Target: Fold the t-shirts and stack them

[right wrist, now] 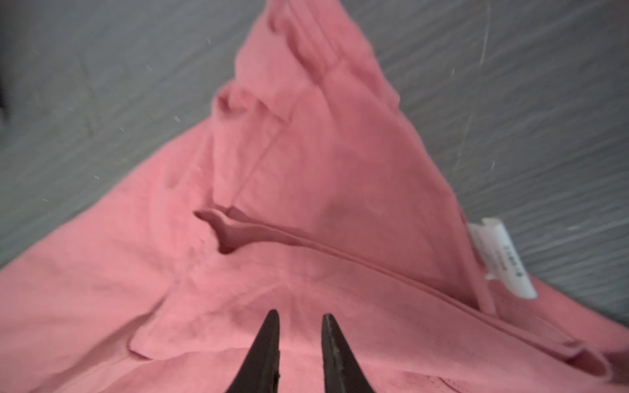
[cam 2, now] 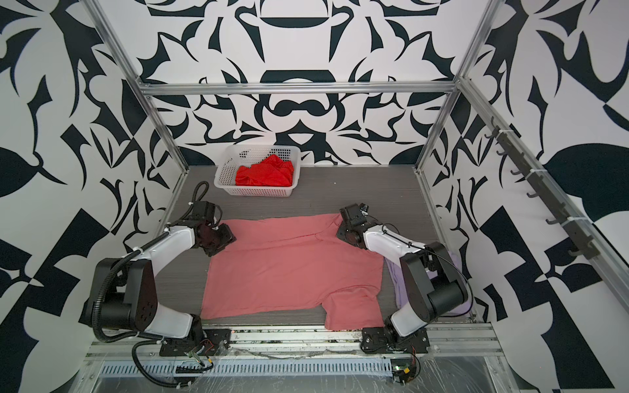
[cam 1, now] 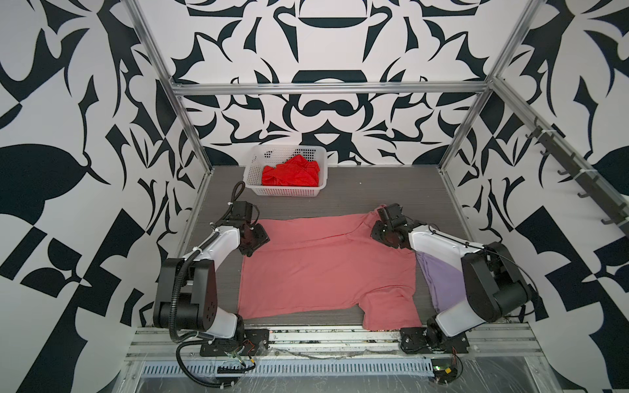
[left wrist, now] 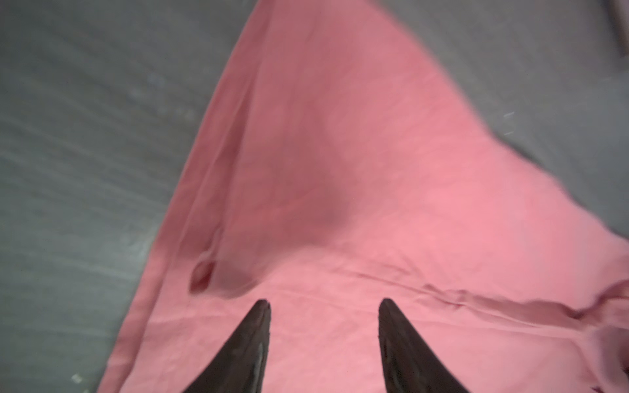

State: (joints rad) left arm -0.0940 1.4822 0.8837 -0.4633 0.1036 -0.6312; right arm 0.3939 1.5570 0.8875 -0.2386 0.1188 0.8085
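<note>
One pink shirt (cam 1: 326, 268) lies left-right across the frame, neck rightward; one lavender shirt (cam 1: 442, 282), one red shirt (cam 1: 291, 175). Left gripper (left wrist: 325, 303) wide, right gripper (right wrist: 299, 313) narrow.

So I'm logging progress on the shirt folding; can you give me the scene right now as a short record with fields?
pink shirt: spread out, unfolded, in the middle
lavender shirt: right of the pink one, partly hidden under the right arm
red shirt: crumpled in the basket at the back of the table
left gripper: open, over the pink shirt's far left corner
right gripper: narrowly open, over the pink shirt's far right part, near its label
</note>
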